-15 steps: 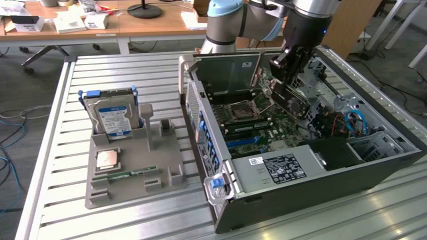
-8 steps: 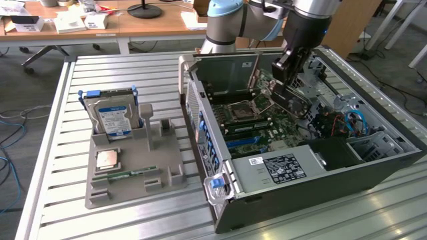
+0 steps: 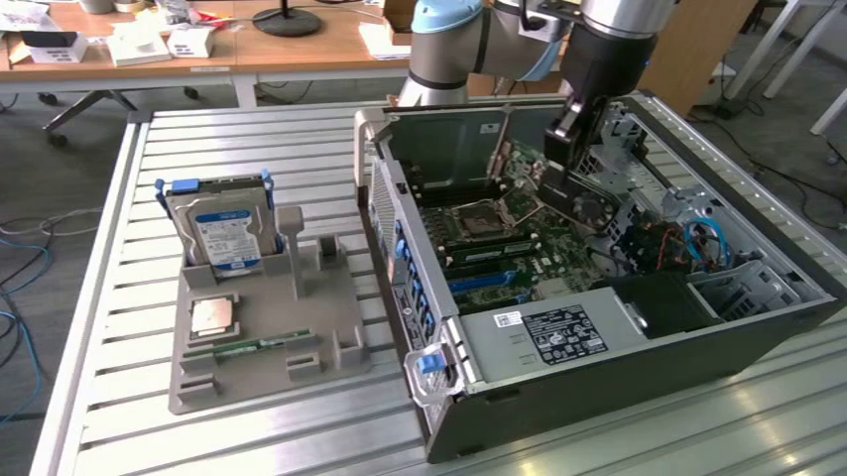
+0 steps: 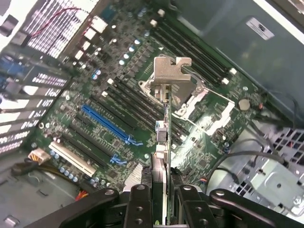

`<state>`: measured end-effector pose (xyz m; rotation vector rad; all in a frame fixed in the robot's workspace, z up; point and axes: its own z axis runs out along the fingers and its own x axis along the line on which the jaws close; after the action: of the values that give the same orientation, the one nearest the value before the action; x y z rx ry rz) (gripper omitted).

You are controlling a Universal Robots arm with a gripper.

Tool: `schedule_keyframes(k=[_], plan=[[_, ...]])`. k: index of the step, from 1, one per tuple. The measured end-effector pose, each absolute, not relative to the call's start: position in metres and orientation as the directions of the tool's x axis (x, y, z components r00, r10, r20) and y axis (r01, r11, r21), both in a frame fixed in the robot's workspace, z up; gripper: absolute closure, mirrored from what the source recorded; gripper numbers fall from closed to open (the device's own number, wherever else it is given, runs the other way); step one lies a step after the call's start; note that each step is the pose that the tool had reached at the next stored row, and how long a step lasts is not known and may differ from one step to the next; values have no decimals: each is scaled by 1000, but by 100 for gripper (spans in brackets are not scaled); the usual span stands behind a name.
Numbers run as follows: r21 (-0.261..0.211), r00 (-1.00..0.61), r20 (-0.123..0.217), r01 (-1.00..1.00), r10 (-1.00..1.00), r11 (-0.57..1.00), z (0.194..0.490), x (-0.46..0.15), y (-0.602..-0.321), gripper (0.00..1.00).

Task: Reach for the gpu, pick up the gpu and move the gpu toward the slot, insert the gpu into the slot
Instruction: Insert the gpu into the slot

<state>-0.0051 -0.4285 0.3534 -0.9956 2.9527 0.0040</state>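
My gripper point(image 3: 561, 149) hangs inside the open computer case, shut on the gpu point(image 3: 574, 194), a dark card that hangs below it over the green motherboard point(image 3: 523, 260). In the wrist view the gpu point(image 4: 166, 137) shows edge-on between the black fingers point(image 4: 146, 179), its silver bracket point(image 4: 172, 71) at the far end. The long blue slot point(image 4: 107, 124) lies on the board to one side of the card, apart from it. In the exterior view the slot point(image 3: 485, 282) sits below and toward the exterior view's left of the card.
The silver processor socket point(image 3: 477, 219) and black memory connectors point(image 4: 190, 45) lie under the card. A labelled power supply point(image 3: 556, 333) and the case walls point(image 3: 741, 149) close in. Outside, a grey holder point(image 3: 272, 327) carries a blue-labelled hard drive point(image 3: 228, 233) and a green memory stick point(image 3: 252, 348).
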Motion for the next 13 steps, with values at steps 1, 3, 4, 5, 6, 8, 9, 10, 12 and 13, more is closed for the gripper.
schedule_keyframes(k=[1, 3, 4, 5, 6, 8, 9, 10, 12, 13], plan=[[-6, -786, -25, -618, -618, 786, 353, -5, -429, 74], [-6, -765, -25, -644, -644, 765, 353, -5, -429, 74], [-6, -754, -25, -656, -656, 754, 353, -5, -429, 74], [-6, -743, -25, -669, -669, 744, 353, -5, -429, 74], [-6, -731, -25, -682, -682, 732, 352, -5, -428, 74], [-7, -709, -24, -705, -704, 710, 352, -5, -428, 74], [-7, -698, -24, -716, -716, 698, 352, -5, -429, 74], [-7, -687, -24, -727, -727, 687, 352, -5, -428, 74], [-8, -663, -23, -748, -748, 664, 351, -5, -428, 74], [-8, -652, -23, -758, -758, 652, 351, -5, -428, 74]])
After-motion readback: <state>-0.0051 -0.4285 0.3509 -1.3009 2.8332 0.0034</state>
